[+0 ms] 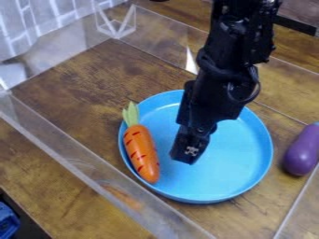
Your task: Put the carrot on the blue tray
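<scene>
On the brown wooden surface point(75, 89) sits the blue tray point(244, 159), round and shallow with a raised rim. Inside it, along its left edge, lies the carrot point(142, 155), its orange body resting on the tray floor with the narrow tip pointing toward the camera and the green leafy top point(130, 115) sticking out over the far-left rim. My end effector point(187, 147) hangs over the middle of the tray, pointing steeply downward, just to the right of the carrot and apart from it. Its fingers stand close together and grip nothing. My black arm point(230, 65) rises from it toward the top of the view and hides part of the tray's far rim. Off to the right, outside the tray and near the edge of the view, lies a purple eggplant toy point(300, 149). A clear plastic wall point(88, 163) runs around the surface on the near and left sides.
</scene>
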`<state>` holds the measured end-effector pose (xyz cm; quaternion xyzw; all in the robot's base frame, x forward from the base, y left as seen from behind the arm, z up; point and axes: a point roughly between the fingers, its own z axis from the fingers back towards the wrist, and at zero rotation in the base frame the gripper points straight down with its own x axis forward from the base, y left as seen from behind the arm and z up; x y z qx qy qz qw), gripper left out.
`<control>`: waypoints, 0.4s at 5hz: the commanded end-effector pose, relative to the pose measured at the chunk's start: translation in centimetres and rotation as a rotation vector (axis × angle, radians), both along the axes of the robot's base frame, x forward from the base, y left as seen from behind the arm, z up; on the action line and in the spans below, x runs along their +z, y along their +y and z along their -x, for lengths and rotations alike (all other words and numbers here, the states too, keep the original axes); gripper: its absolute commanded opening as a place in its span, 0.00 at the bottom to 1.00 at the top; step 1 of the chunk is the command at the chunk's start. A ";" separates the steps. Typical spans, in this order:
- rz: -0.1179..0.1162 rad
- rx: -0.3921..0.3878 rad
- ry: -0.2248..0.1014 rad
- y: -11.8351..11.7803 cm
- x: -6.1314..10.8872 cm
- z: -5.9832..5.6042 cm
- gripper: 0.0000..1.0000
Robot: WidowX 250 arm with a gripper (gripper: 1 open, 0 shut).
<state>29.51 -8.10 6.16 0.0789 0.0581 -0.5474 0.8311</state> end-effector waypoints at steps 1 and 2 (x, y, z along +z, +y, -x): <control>0.010 -0.081 -0.021 -0.4 1.1 -0.6 1.00; 0.013 -0.114 -0.015 -0.5 -0.4 -0.7 1.00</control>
